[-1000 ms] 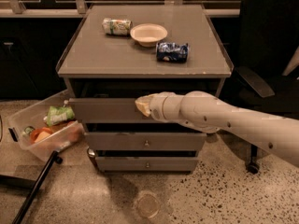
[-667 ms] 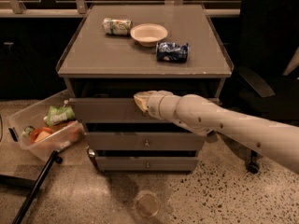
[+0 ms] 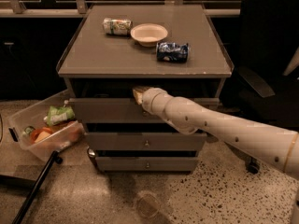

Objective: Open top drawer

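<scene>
Gripper (image 3: 138, 95) sits at the upper edge of the top drawer (image 3: 103, 110), near the middle of its width, with its tip in the dark gap under the cabinet's top slab. It is pressed together, but I cannot tell whether it is pinching anything; it reads only as a pale tip against shadow. My arm (image 3: 224, 127) comes in from the lower right, crosses the right half of the drawer front and hides the panel's centre.

Top drawer: uppermost of three grey fronts in the cabinet (image 3: 93, 59). Its panel stands forward of the two below, with a dark strip of opening above it.

Middle drawer (image 3: 117, 141) and bottom drawer (image 3: 121, 164) sit further back, each with a small knob at centre.

On the cabinet top:
- A can (image 3: 117, 26) lies on its side at the rear left.
- A pale bowl (image 3: 149, 33) sits just beside the can, to its right.
- A dark blue can (image 3: 172, 52) lies nearer the front, right of the bowl.

Floor, left: a clear plastic bin (image 3: 28, 115), tilted, is close to the cabinet's side. It holds a green packet (image 3: 60, 115) and orange items. A dark pole (image 3: 35, 190) runs from under the bin toward the lower left corner.

Right of the cabinet: a black office chair (image 3: 266, 78).
</scene>
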`<state>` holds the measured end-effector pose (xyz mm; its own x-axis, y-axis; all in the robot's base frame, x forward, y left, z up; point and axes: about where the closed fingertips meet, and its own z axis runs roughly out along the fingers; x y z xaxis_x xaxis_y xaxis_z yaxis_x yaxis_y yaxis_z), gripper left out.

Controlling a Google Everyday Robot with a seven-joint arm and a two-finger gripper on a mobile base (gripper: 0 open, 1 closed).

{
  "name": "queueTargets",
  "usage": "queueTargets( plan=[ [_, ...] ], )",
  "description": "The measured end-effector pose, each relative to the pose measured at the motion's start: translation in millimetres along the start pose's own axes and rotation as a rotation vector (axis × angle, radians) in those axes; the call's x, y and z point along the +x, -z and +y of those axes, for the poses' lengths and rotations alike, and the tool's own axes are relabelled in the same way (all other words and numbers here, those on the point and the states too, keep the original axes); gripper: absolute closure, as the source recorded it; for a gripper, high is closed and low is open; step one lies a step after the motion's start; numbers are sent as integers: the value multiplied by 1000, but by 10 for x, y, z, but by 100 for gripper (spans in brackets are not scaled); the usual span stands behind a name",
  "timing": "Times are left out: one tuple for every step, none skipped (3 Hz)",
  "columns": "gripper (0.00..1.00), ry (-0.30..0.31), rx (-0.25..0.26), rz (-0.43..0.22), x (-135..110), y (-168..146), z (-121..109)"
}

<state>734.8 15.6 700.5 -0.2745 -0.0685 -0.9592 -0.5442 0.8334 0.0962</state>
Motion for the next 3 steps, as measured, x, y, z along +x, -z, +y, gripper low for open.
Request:
queueTargets(
  plan=[
    [100, -33, 12, 44, -36, -220, 103],
    [100, -54, -22, 130, -174, -336, 453],
    [100, -64, -69, 230, -122, -416, 769]
  ],
)
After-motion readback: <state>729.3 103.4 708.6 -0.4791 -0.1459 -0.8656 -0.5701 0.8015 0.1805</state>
